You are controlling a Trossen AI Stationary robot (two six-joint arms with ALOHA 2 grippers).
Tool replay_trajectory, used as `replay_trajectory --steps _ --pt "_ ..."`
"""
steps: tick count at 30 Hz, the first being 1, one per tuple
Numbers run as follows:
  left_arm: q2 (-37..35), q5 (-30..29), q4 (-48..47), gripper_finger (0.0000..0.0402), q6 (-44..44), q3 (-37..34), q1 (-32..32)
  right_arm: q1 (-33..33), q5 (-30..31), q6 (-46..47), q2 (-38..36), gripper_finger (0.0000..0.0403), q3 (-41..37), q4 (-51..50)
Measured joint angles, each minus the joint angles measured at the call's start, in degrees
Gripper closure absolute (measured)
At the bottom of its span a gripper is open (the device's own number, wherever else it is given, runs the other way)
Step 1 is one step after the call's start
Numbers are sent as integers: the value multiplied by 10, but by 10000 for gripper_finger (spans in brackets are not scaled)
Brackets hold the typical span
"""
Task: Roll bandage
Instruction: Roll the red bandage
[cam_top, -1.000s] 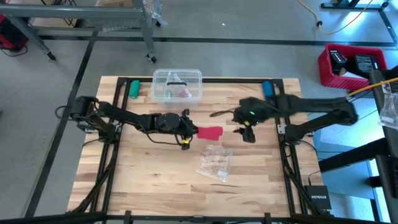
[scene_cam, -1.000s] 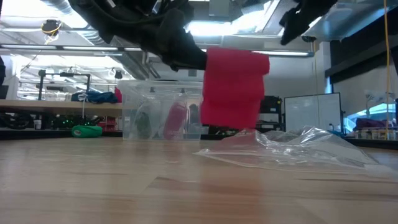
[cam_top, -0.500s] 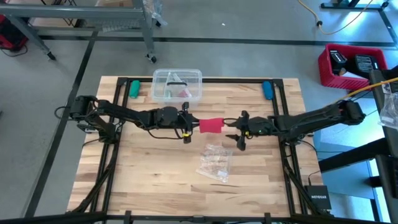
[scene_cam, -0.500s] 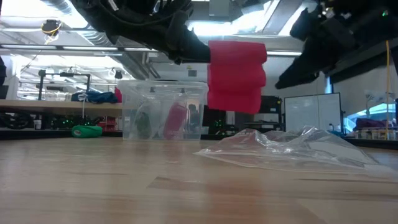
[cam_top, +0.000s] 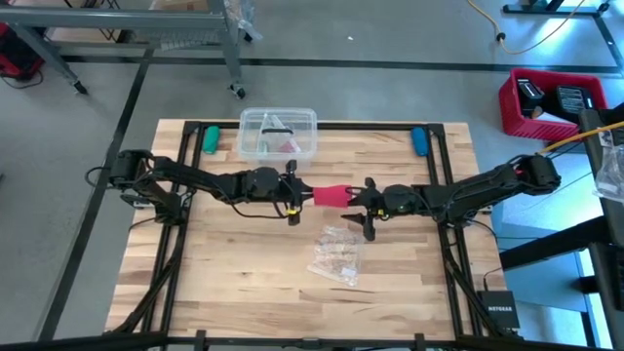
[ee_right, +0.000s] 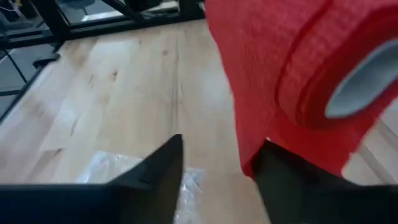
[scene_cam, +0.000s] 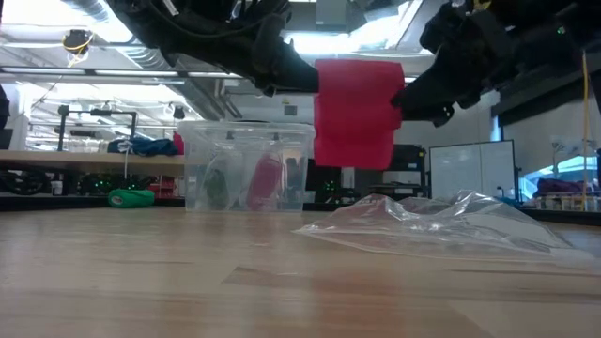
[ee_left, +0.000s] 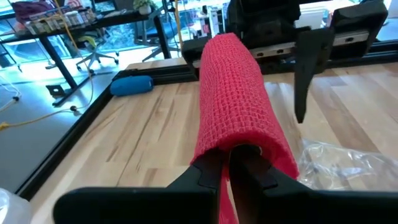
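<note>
- Your left hand (cam_top: 298, 194) is clamped on the bandage (cam_top: 331, 195), holding it up above the surface (cam_top: 234, 263).
- Your right hand (cam_top: 364, 207) sits at the bandage's far end, fingers apart.

clear plastic box (cam_top: 278, 133) at the table's far edge, crumpled wrapper (cam_top: 337, 253) nearer

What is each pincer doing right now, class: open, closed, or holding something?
Left pincer: closed on the bandage, holding it above the table.
Right pincer: open, fingers either side of the bandage's free end.
</note>
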Motion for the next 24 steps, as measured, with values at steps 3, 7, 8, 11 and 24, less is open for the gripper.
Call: replay_trajectory --steps 3,7,8,11,24 --pt "0 0 1 389 0 0 0 0 1 -3 -2 311 0 7" --pt "0 0 1 389 -2 0 0 1 -57 -4 -2 391 1 6" --pt "0 0 1 389 -3 0 0 7 -69 -2 -2 391 1 9" --pt "0 0 1 389 -4 0 0 30 -80 -5 -8 381 25 8" --pt "0 0 -4 389 24 0 -26 24 103 -258 -59 395 310 -294"
